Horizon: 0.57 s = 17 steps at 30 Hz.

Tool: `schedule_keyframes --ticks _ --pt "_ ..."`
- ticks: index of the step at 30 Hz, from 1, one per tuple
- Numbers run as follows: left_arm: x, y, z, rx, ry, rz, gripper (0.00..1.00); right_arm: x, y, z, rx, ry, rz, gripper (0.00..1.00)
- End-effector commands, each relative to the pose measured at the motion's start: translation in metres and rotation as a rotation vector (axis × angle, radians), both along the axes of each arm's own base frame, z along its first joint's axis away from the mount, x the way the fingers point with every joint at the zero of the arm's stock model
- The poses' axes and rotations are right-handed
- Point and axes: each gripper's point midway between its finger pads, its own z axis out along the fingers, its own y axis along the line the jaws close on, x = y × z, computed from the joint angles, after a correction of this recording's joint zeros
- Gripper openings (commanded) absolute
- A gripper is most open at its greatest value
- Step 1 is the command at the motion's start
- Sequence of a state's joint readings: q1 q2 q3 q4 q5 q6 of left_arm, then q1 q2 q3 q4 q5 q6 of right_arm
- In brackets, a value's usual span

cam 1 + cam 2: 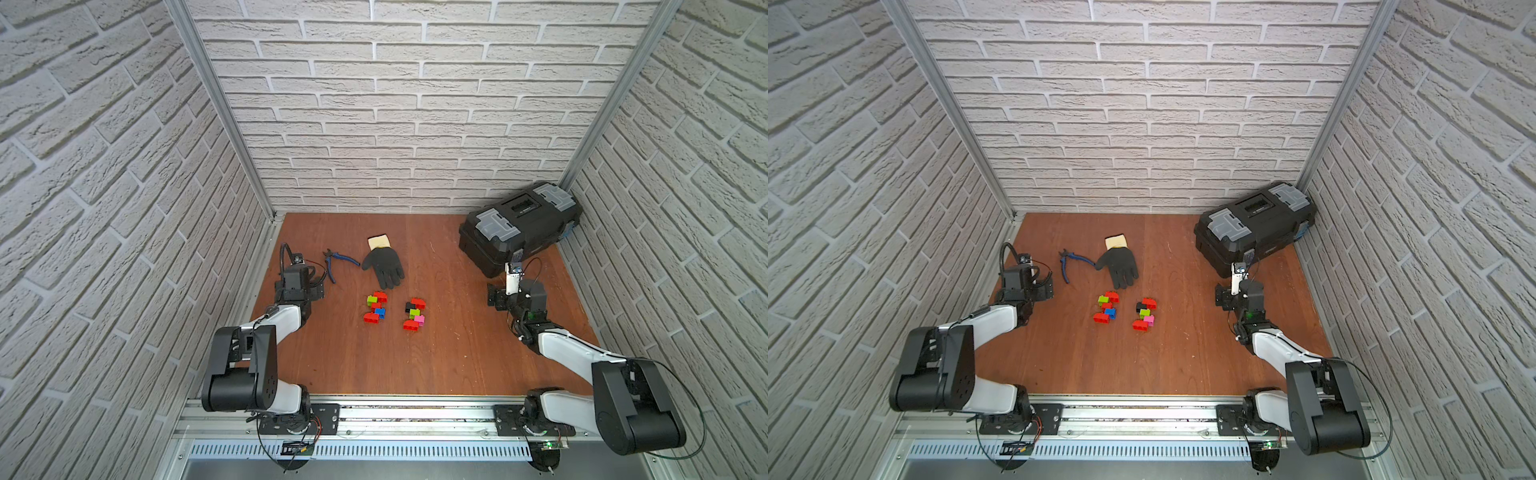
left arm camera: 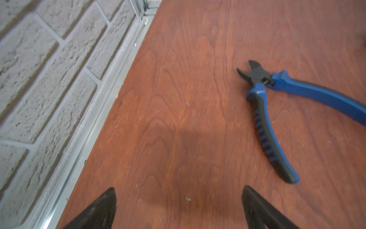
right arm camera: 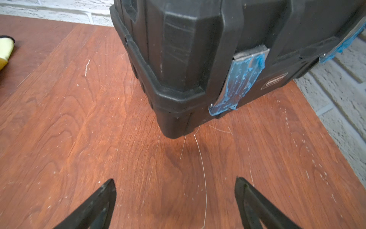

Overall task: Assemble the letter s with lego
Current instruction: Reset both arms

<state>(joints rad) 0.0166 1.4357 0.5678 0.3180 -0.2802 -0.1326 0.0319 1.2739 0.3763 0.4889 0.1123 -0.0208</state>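
Wooden table (image 1: 457, 365). Black toolbox (image 1: 519, 224), 1 o'clock corner. Left gripper (image 2: 178, 208), 9 o'clock, jaws wide, empty. Right gripper (image 3: 176, 204), 3 o'clock, jaws wide, empty. Black glove (image 1: 384, 264), 11 o'clock. Blue pliers (image 1: 336, 264), 10 o'clock. Lego (image 1: 414, 314): two small clusters side by side at centre, well apart from both grippers.

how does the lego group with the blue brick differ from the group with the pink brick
The blue-brick group sits close to the glove, on the side of the pliers. The pink-brick group sits off toward the toolbox. The blue-brick group has its green brick at the far end; the pink-brick group has one mid-row, beside a black brick. Both are mostly red, about five bricks each, zigzagging on the table.
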Motion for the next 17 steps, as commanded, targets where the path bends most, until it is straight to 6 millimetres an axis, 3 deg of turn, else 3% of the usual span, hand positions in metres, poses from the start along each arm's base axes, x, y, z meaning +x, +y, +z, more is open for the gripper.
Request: schedule_keyframes --ticks 1,17 --pt "0.016 0.002 0.022 0.016 -0.139 -0.009 0.98 0.016 -0.005 0.027 -0.008 -0.144 -0.009 0.94" --pt "0.024 -0.017 0.018 -0.009 -0.182 -0.125 0.98 0.026 0.002 0.01 0.068 -0.175 0.055 1.0"
